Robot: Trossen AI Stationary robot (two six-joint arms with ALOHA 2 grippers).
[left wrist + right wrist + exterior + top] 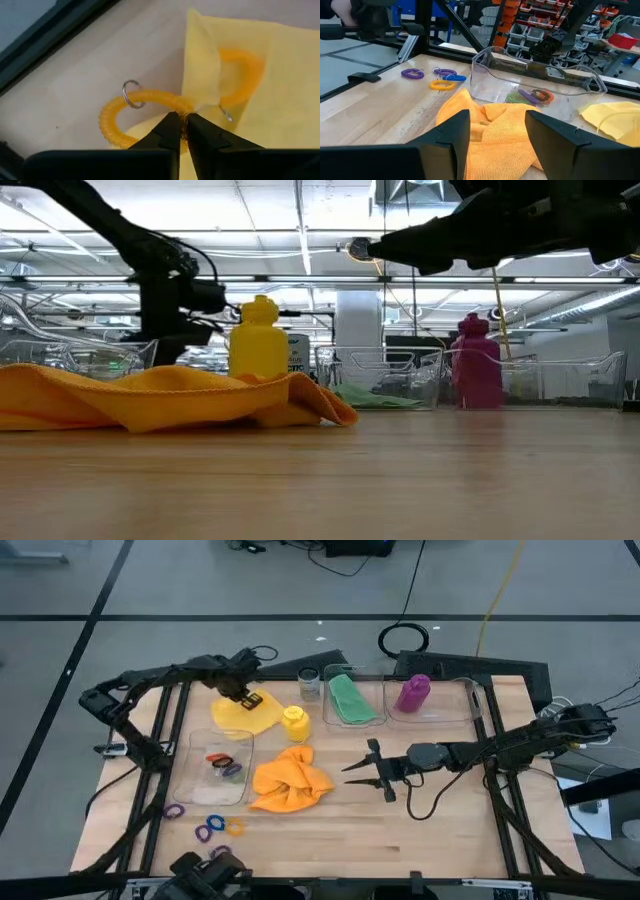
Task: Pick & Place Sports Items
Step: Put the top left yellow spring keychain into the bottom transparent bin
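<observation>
At the far left a yellow cloth (pixel 245 718) lies flat on the table. My left gripper (pixel 243 698) points down at its far edge, shut on a yellow-orange coiled ring (pixel 112 112) that bears a small metal ring (pixel 131 94). A raised fold of the cloth (pixel 200 65) covers part of the coil. My right gripper (pixel 362 768) hovers level and open at mid-table, pointing at the crumpled orange cloth (pixel 290 782). A yellow bottle (pixel 294 722) stands upright between the two cloths. My left gripper pinches the ring's coil (pixel 172 106) between its two fingertips, coming from above and pointing down. The cloth's raised fold (pixel 202 102) runs up to the fingertips; whether it is caught with the coil cannot be told. The ring's free loop curves away beside the cloth.
Near the left side a clear box (pixel 215 768) holds several rings. Loose rings (pixel 208 832) lie near the front left edge. At the back, clear boxes hold a green cloth (pixel 350 698) and a purple bottle (pixel 413 693). A glass jar (pixel 309 685) stands beside them.
</observation>
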